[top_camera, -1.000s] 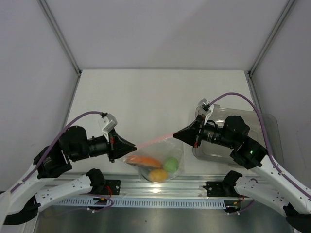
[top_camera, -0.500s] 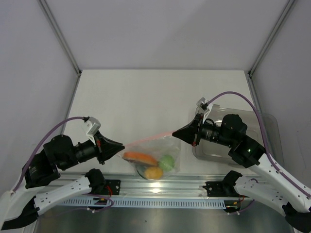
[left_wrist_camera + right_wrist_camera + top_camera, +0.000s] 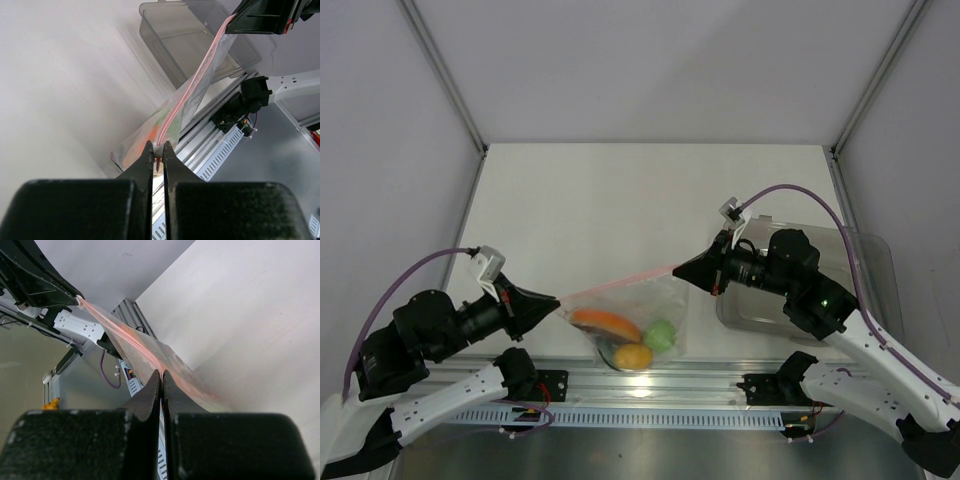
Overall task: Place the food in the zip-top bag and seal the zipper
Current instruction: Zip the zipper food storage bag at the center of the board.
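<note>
The zip-top bag (image 3: 630, 325) hangs stretched between my two grippers above the table's front edge. Its pink-red zipper (image 3: 620, 284) runs taut from left to right. Inside lie the reddish-brown slice with orange edge (image 3: 605, 322), the green fruit (image 3: 661, 334) and the yellow-orange fruit (image 3: 633, 356); the dark-green bit is barely visible under them. My left gripper (image 3: 556, 300) is shut on the zipper's left end, on its small white slider (image 3: 157, 148). My right gripper (image 3: 678, 271) is shut on the zipper's right end (image 3: 161, 371). The bag also shows in the left wrist view (image 3: 185, 100).
A rigid clear rectangular tray (image 3: 865, 275) stands at the right, partly under my right arm; it also shows in the left wrist view (image 3: 185, 45). An aluminium rail (image 3: 650, 385) runs along the table's front edge under the bag.
My left gripper has moved leftward. The zipper is now stretched longer. My right gripper has barely moved.
</note>
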Controlling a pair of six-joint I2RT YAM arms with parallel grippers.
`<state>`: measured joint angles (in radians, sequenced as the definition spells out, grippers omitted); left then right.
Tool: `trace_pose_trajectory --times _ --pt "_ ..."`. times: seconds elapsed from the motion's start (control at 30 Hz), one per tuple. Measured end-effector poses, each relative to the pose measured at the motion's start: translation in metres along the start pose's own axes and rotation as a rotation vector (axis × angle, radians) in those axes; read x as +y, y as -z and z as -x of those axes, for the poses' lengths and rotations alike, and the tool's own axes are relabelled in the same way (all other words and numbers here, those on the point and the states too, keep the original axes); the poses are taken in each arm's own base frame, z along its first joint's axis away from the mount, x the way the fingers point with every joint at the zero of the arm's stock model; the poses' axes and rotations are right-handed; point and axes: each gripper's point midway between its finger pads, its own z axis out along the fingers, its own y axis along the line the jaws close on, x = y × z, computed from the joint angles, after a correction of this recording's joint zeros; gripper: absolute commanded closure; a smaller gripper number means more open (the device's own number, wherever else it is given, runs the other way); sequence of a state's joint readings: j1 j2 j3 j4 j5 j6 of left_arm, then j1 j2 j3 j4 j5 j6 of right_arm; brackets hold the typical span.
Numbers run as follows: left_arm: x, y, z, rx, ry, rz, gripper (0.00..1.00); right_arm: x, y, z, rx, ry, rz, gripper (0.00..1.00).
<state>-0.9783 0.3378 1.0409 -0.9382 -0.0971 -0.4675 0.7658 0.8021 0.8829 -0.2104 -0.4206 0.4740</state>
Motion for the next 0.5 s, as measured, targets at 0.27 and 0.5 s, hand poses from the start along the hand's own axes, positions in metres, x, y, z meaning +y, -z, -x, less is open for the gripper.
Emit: trace_pose_trajectory --times 0.27,0.5 --pt "0.006 0.002 -0.001 -0.007 0.016 0.030 0.95 -0.002 -0.004 -0.001 0.012 -0.004 0.006 1.00" --pt "0.015 0.003 -0.003 -0.003 0.019 0.079 0.40 -0.008 -0.007 -0.001 0.012 -0.009 -0.010 1.00"
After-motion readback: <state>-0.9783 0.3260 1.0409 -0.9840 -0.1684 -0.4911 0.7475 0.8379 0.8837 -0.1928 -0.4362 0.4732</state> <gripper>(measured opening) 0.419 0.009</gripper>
